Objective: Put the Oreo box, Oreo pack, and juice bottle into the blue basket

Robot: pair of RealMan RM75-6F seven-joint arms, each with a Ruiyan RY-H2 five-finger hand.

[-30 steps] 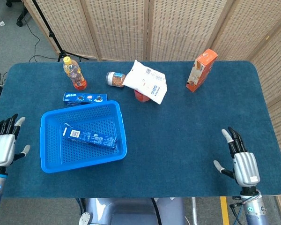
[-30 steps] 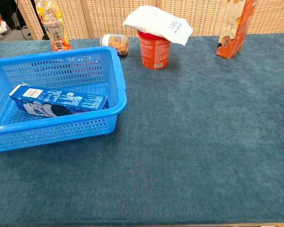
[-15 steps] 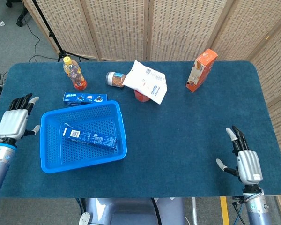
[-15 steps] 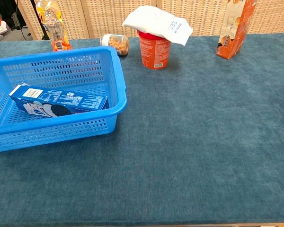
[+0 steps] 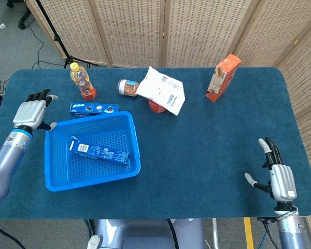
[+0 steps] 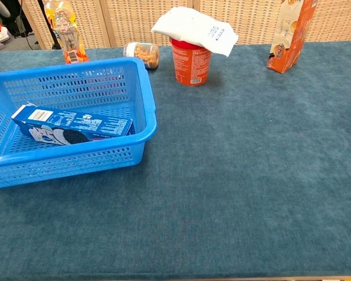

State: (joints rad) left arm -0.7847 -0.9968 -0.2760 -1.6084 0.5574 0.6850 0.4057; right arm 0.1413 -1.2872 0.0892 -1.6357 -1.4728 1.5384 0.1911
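Note:
The Oreo box [image 5: 98, 151] [image 6: 73, 125] lies inside the blue basket [image 5: 135, 137] [image 6: 145, 93]. Just behind the basket's far rim lies the Oreo pack [image 5: 94, 108]. The juice bottle [image 5: 82, 81] [image 6: 66, 32] stands upright at the far left. My left hand [image 5: 32, 112] hovers with fingers apart and empty, left of the basket and level with the Oreo pack. Near the table's front right corner my right hand [image 5: 280, 177] is spread and holds nothing. Only a fingertip of my left hand shows in the chest view.
A jar of snacks [image 5: 128, 87] lies on its side behind the basket. A white bag [image 5: 163, 90] rests on a red cup [image 6: 191, 60]. An orange carton [image 5: 223, 77] stands at the far right. A cane screen runs behind the table.
My left hand has moved from the table's left front edge forward and inward to beside the basket's far left corner. My right hand has moved slightly to the right.

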